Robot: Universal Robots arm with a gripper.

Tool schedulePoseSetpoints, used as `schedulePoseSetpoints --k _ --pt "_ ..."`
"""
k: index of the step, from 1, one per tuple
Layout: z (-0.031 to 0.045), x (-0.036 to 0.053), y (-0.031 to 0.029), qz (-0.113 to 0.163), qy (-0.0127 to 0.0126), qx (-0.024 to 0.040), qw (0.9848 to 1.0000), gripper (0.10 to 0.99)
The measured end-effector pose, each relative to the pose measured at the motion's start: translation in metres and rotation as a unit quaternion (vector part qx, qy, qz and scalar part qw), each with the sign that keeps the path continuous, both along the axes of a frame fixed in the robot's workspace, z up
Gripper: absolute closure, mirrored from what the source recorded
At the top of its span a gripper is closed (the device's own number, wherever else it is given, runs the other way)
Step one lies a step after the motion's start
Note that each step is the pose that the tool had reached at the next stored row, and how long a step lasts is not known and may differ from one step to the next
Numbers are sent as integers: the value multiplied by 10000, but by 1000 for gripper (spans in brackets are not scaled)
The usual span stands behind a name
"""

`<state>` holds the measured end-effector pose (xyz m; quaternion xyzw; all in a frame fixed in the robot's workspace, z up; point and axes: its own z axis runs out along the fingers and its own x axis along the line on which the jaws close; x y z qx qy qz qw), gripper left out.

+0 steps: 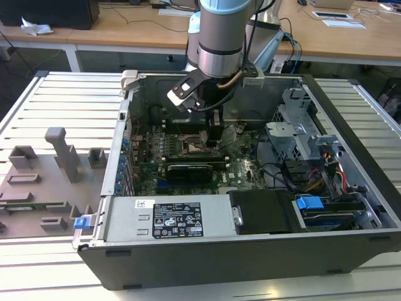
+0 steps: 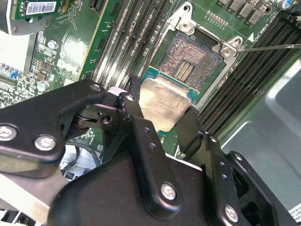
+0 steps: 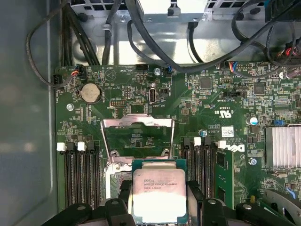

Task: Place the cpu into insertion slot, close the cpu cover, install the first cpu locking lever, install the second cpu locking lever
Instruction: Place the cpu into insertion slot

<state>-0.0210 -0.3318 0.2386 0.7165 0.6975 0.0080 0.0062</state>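
Currently gripper [image 2: 161, 110] jaws clamp the cpu [image 3: 158, 190] by opposite edges, just over the insertion slot [image 2: 188, 59]; cpu cover [image 3: 136, 123] stands open. Judged light, rigid, fragile underneath: edge grip only.

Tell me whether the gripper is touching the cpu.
Touching. In the second wrist view the gripper clamps the cpu by opposite edges between its fingers, with no gap on either side.
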Motion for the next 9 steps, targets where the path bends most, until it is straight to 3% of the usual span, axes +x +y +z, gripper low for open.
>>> schedulePoseSetpoints --k 4,9 --pt "-2 -1 0 -1 0 0 10000 545" --pt "-3 -65 7 0 0 0 10000 545"
